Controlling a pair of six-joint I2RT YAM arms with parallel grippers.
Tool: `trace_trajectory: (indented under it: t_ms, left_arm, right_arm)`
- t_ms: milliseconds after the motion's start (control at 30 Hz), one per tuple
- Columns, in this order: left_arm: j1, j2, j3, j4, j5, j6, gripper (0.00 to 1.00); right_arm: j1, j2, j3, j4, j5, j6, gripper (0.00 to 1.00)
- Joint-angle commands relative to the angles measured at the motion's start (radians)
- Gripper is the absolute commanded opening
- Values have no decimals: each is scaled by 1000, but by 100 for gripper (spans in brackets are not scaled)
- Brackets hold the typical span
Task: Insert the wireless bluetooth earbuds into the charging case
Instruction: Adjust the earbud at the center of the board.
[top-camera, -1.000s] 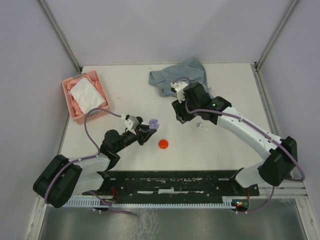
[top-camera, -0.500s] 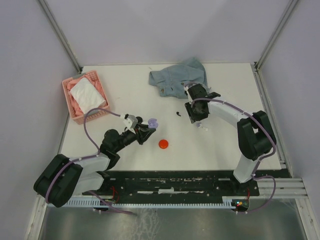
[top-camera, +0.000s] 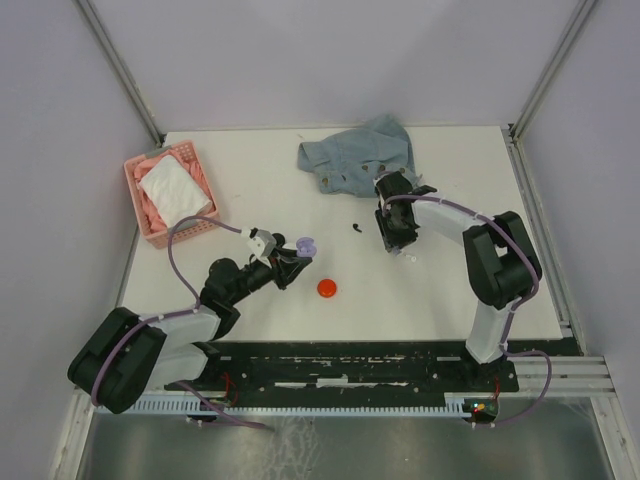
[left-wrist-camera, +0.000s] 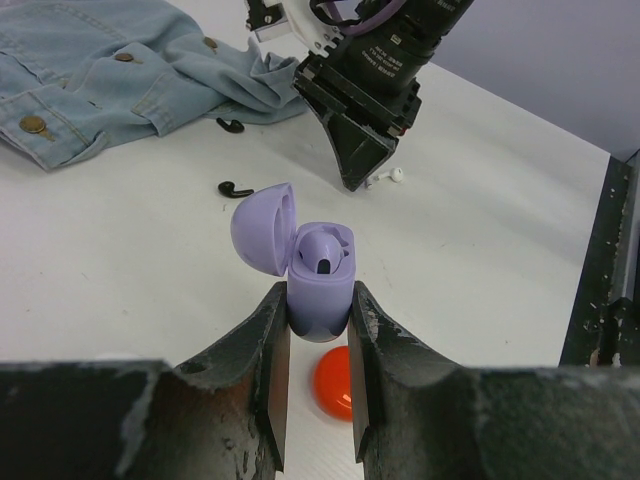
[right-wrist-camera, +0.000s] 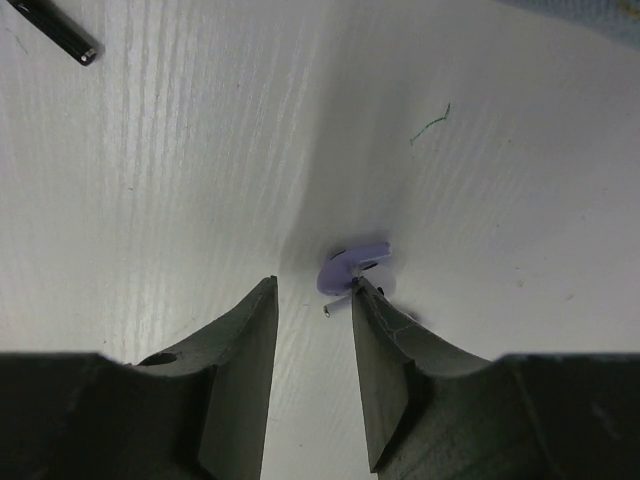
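My left gripper is shut on the lilac charging case, which stands upright with its lid open; in the top view the case is left of centre. My right gripper is open and points down at the table. A lilac earbud lies just past its right fingertip and touches it, and a thin white earbud stem shows beside it. In the top view the right gripper hovers over these earbuds. A black earbud lies to its left.
A red round case lies near the left gripper. A denim jacket lies at the back, with a second black earbud by its edge. A pink basket with cloths stands at the far left. A black rail runs along the near edge.
My right arm has folded in and its gripper has moved right and down over the lilac and white earbuds. My left gripper and the case have not moved.
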Motion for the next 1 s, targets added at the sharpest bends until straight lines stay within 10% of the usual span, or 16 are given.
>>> trace_trajectory:
  t_ms: [0,967]
  left_arm:
    - [1,3,36,30,16,-13,3]
    - [1,-5,37,30,32,-17,3]
  right_arm:
    - [-5,22,15,22,3,40,43]
    - [9,-3,102,13,-260,-25,50]
